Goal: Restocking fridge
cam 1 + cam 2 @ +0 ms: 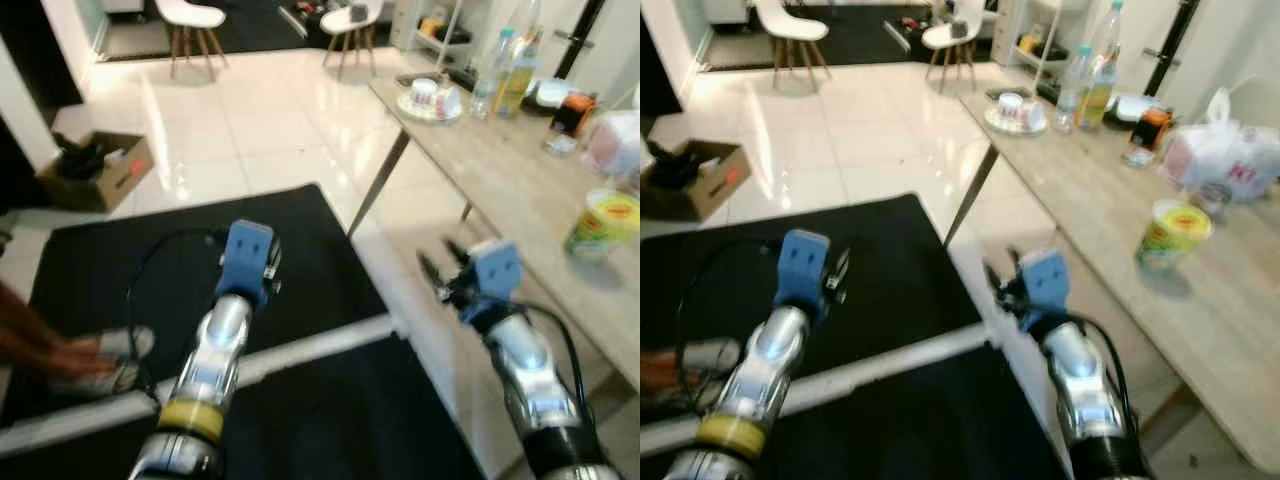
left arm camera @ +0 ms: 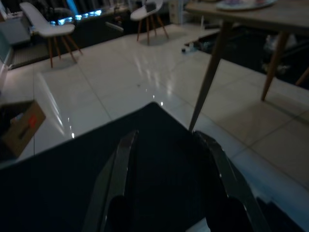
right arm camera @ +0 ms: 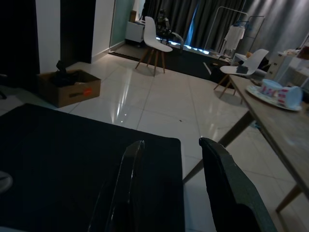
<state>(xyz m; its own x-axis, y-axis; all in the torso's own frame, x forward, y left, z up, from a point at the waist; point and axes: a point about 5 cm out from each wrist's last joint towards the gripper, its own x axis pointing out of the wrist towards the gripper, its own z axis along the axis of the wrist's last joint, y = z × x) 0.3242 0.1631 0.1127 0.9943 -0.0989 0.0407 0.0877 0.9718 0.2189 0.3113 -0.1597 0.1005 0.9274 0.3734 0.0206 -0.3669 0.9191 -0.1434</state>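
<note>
Both arms up in front, nothing held. Left gripper [image 2: 169, 179] over the black mat [image 1: 300, 250], fingers apart, empty gap between them in its wrist view. Right gripper [image 3: 169, 188] also spread and empty, low centre-right of the head views, just off the near edge of the surface [image 1: 1110, 200]. No fridge anywhere, so the restock target can't be placed. Candidate stock all sits on the surface, right side of frame: yellow-green can [image 1: 1173, 235] nearest, up and to the right of the right gripper, standing upright, long axis vertical; white bag [image 1: 1220, 155] just behind it; two bottles [image 1: 1090, 70], upright, further back in the upper right, by a plate with cups [image 1: 1015, 112]. Right arm is clearly the nearer one to all of it; left arm is well apart, across the mat. My read: next move is a reach right and forward with the right gripper, side approach on the can, if that's the item. Can't tell which item is meant. Hard to make out: head views are soft with blur, can label unreadable, bag contents hidden, small items near the bag not identifiable. Lower left: a person's lower legs partly cut off by the frame edge, feet in grey shoes. Cardboard box [image 1: 100, 170] on the tile floor at left, chairs [image 1: 190, 20] at top.
</note>
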